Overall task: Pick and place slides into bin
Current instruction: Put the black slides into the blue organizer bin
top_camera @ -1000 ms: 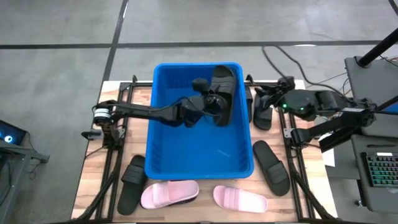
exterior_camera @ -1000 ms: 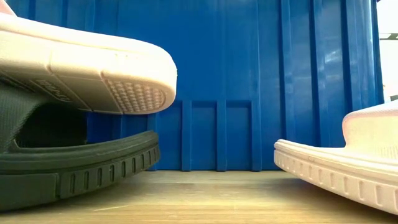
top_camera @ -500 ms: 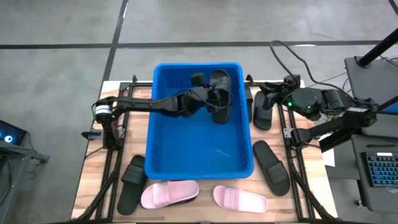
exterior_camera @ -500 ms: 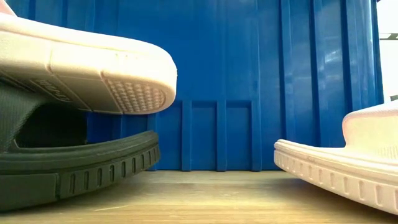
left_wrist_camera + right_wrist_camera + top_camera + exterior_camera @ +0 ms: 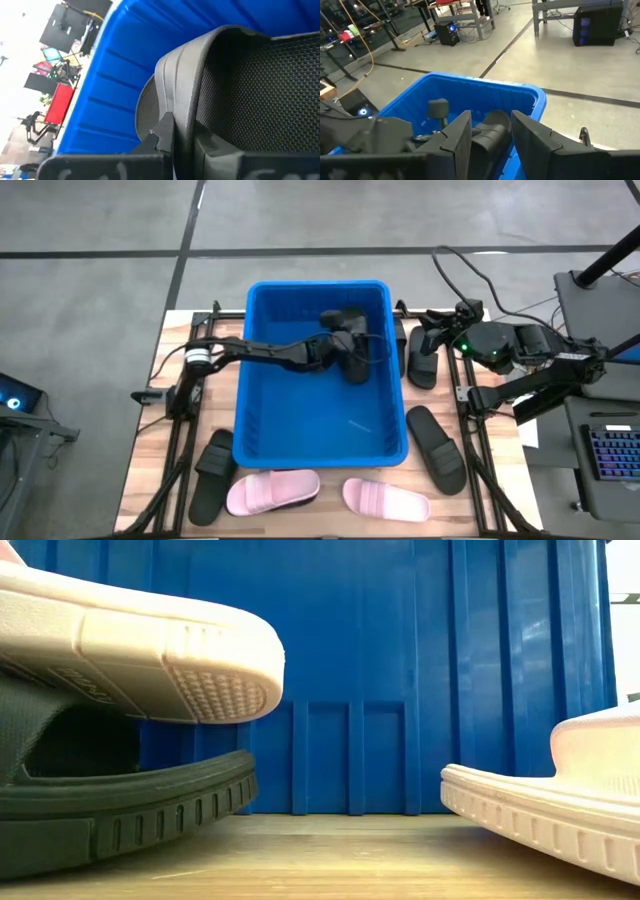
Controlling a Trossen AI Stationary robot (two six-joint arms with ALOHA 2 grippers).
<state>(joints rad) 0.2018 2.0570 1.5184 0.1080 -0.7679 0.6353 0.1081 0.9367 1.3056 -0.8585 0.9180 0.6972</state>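
The bin (image 5: 320, 370) holds one black slide (image 5: 357, 352) toward its one o'clock corner. The left gripper (image 5: 338, 345) is clamped on its strap, well off the floor. The right gripper (image 5: 490, 131), fingers apart, hovers at three o'clock.

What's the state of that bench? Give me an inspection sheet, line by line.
Surface: wooden table, mostly covered.
Job's things: blue bin; one black slide inside it; outside it, two far-right black slides, near-right black slide, near-left black slide, two pink slides, another black slide under the left pink one.
Clutter: nothing seen.
Grippers: left hand shut on the slide in the bin; right hand at the far-right slides.
Cables: black cable looping behind the table.
Surroundings: keyboard, grey floor.
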